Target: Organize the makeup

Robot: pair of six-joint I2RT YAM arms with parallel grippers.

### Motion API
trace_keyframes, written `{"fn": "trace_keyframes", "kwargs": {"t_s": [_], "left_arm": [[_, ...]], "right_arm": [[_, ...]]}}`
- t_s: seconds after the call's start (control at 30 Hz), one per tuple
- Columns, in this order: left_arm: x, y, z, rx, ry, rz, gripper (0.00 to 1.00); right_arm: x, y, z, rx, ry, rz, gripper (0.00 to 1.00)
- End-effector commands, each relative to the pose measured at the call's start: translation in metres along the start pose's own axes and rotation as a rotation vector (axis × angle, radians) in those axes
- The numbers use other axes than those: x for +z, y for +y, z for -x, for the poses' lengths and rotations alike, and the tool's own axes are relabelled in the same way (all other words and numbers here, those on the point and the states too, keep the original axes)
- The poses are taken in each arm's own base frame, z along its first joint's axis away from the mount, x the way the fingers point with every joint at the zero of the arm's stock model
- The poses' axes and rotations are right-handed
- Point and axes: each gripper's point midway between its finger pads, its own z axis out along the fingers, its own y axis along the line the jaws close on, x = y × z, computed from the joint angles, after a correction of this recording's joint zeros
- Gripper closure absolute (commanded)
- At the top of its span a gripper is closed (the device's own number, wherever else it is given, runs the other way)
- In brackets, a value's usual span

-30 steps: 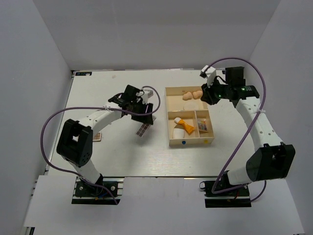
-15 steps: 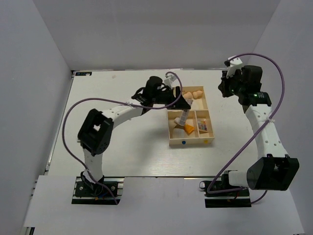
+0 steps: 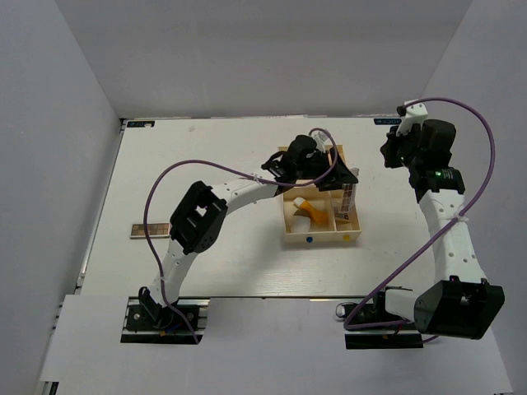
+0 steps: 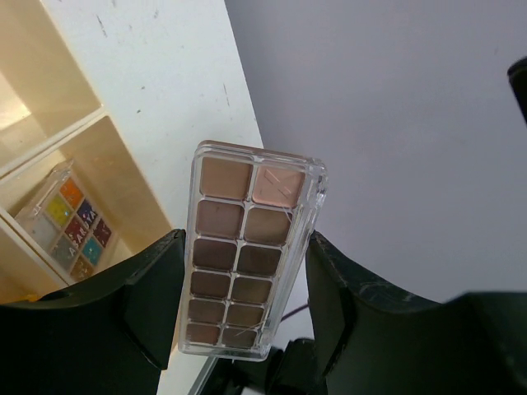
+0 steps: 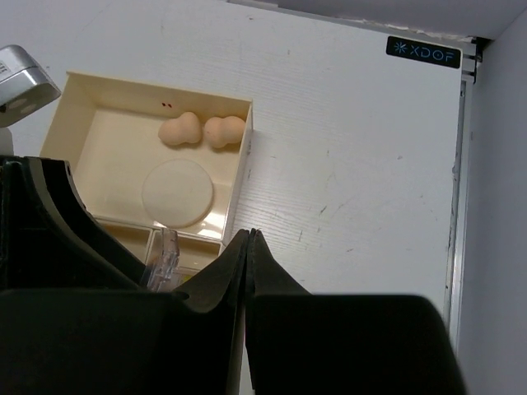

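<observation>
Over the right side of the tray (image 3: 325,240) the left jaws clamp the long palette (image 4: 251,247), which I think needs lowering inside and releasing next, while the right jaws are together, empty, right of the tray

Top view: the left arm (image 3: 247,186) covers the back compartment of the cream three-compartment tray (image 3: 323,239).
Right wrist view: the right gripper's black fingers (image 5: 123,271) hide all but a clear corner of the long brown-pink palette (image 5: 163,257).
Dark-and-tan flat strip (image 3: 150,230), far left: too small for me to name.
</observation>
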Motion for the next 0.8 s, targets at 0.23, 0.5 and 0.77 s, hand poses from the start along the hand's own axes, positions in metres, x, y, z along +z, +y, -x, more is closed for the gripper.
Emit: {"fn": "trace_keyframes", "kwargs": {"t_s": [0.23,0.5,0.77], "left_arm": [[0.000,0.031,0.006,-0.115,-0.110,0.297,0.87],[0.012,0.041,-0.006,-0.128,-0.097,0.325,0.88],[0.014,0.040,-0.012,-0.153,-0.106,0.355,0.87]], "right_arm": [[-0.006,-0.007,0.013,0.034,-0.076,-0.017,1.00],[-0.005,-0.008,0.012,0.045,-0.074,-0.009,1.00],[-0.005,-0.008,0.009,0.054,-0.070,-0.006,1.00]]}}
